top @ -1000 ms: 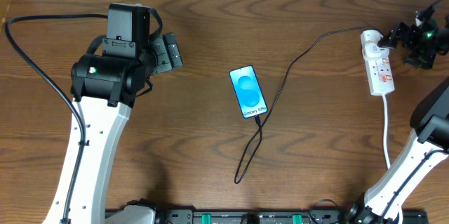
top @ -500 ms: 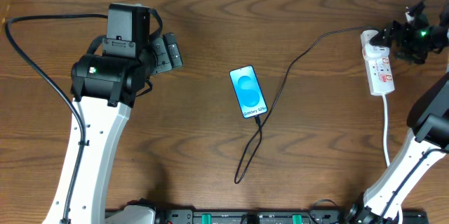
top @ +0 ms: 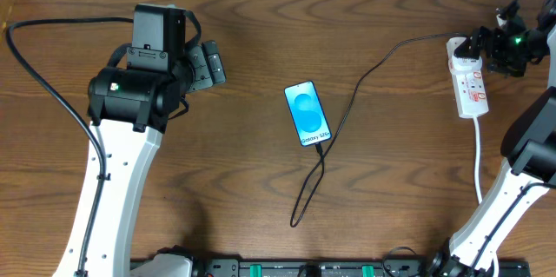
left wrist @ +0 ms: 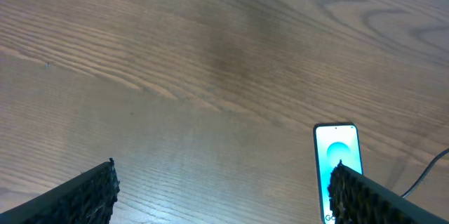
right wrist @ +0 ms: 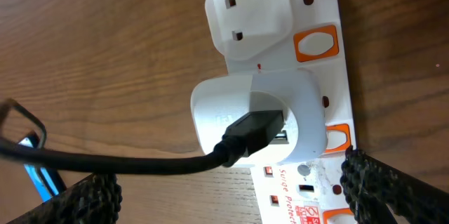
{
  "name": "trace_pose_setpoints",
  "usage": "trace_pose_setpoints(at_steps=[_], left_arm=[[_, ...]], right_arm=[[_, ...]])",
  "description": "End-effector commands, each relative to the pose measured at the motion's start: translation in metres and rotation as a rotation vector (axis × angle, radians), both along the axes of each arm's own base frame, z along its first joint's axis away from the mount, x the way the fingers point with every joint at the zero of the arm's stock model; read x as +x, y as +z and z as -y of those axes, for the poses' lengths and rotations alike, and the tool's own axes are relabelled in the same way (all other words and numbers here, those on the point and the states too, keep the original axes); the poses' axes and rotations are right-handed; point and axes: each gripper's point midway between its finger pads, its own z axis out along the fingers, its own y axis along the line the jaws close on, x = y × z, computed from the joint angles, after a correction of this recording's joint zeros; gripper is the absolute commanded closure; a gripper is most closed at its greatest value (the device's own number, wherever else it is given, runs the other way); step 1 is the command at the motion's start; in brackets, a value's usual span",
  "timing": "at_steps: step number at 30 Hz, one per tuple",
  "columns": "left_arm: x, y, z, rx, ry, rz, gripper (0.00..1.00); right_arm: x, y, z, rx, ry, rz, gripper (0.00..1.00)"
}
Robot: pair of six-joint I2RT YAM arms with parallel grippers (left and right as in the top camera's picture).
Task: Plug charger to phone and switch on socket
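The phone (top: 307,114) lies mid-table with its blue screen up; it also shows in the left wrist view (left wrist: 337,161). The black charger cable (top: 365,75) runs from the phone's lower end, loops toward the front, then goes up right to a white adapter (right wrist: 259,115) plugged into the white socket strip (top: 470,82). In the right wrist view the strip (right wrist: 316,48) has orange switch marks. My right gripper (top: 488,49) is open just above the adapter end of the strip, fingers (right wrist: 231,189) either side of it. My left gripper (top: 208,64) is open and empty, left of the phone.
The strip's white cord (top: 479,160) runs toward the front edge beside the right arm. A thick black cable (top: 43,77) curves behind the left arm. Bare wood lies between the left gripper and the phone.
My right gripper has moved left and slightly up, closing in over the adapter end of the strip. The left arm, phone and cable have not moved.
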Motion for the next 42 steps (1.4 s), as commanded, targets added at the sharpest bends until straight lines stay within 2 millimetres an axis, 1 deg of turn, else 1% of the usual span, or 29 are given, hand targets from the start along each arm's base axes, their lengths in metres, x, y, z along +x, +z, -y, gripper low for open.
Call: trace_pose_setpoints(at_steps=[1,11,22,42], left_arm=[[0.001,0.004,-0.002,0.014,-0.001,0.012,0.05],[0.001,0.004,-0.002,0.014,-0.001,0.012,0.05],[0.001,0.004,-0.002,0.014,-0.001,0.011,0.05],[0.001,0.004,-0.002,0.014,-0.001,0.011,0.05]], right_arm=[[-0.002,-0.007,-0.004,-0.004,0.023,-0.005,0.01],[-0.004,-0.016,-0.006,0.001,0.024,-0.013,0.01],[-0.007,-0.038,-0.015,0.045,0.028,-0.012,0.01],[-0.002,-0.025,-0.038,0.173,0.046,0.032,0.01]])
